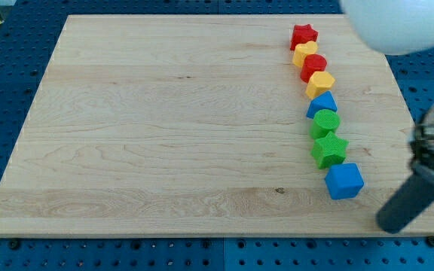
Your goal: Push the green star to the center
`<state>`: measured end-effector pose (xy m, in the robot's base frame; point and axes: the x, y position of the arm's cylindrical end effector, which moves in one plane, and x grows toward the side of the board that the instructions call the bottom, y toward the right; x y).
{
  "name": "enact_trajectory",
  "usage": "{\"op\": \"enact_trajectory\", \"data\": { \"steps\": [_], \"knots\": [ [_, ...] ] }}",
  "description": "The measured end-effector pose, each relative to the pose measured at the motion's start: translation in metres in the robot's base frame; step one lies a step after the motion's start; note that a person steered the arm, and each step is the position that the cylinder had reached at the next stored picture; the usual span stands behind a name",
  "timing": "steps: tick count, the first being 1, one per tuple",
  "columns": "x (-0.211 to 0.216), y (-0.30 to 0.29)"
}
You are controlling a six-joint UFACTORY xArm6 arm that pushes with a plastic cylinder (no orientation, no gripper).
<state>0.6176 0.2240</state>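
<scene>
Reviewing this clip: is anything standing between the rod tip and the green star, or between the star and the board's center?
My tip sits at the view's lower right. The blue cube lies roughly between it and the green star, touching the star's lower side. From the star toward the view's left, to the center of the wooden board, nothing visible stands in the way.

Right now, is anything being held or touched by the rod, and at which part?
Nothing is held. My tip rests on the board at the view's lower right, apart from the blue cube and the green star.

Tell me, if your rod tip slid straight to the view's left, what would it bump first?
Probably the blue cube, or it may just miss: my tip sits slightly below and right of it. The green star lies above that cube.
</scene>
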Motion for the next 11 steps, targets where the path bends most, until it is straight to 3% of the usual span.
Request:
{"op": "enact_trajectory", "data": {
  "steps": [2,4,11],
  "knots": [
    [-0.066,0.021],
    [-0.07,0.017],
    [-0.112,-0.125]
  ]
}}
